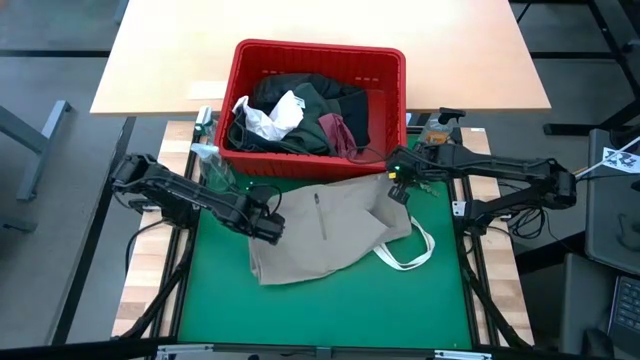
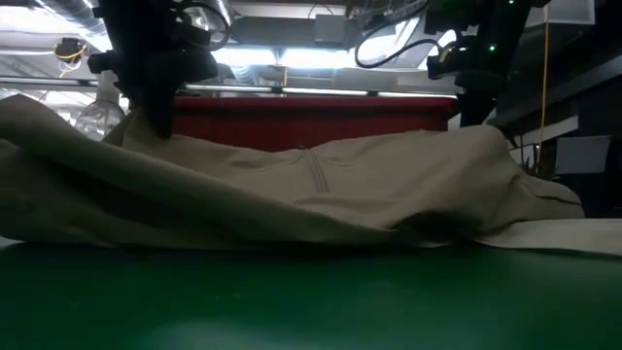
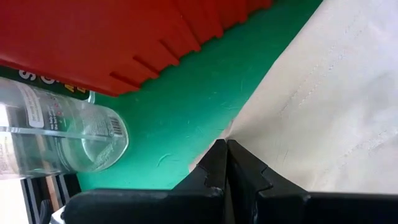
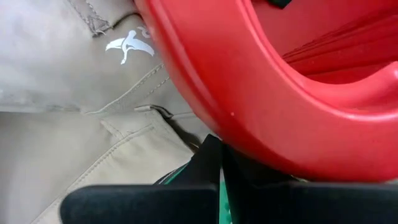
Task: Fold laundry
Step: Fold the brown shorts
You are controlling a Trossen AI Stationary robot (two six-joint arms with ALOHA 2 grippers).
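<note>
Tan garment [image 2: 321,194] cut off by left and right edges in low view; far hem hidden behind own folds. Red basket [image 2: 311,122] seen there only as a strip above the cloth, contents hidden. Both arms cropped by top edge in low view, fingertips concealed behind fabric. Clear bottle [image 3: 59,127] cut off at edge in left wrist view; label text too small to read. Basket rim [image 4: 261,106] filling right wrist view, blocking most of the table beyond. Clothes in basket [image 1: 310,115] heaped from above; lower pieces buried, separate items hard to distinguish. White logo [image 4: 129,46] clearly visible in right wrist view.
</note>
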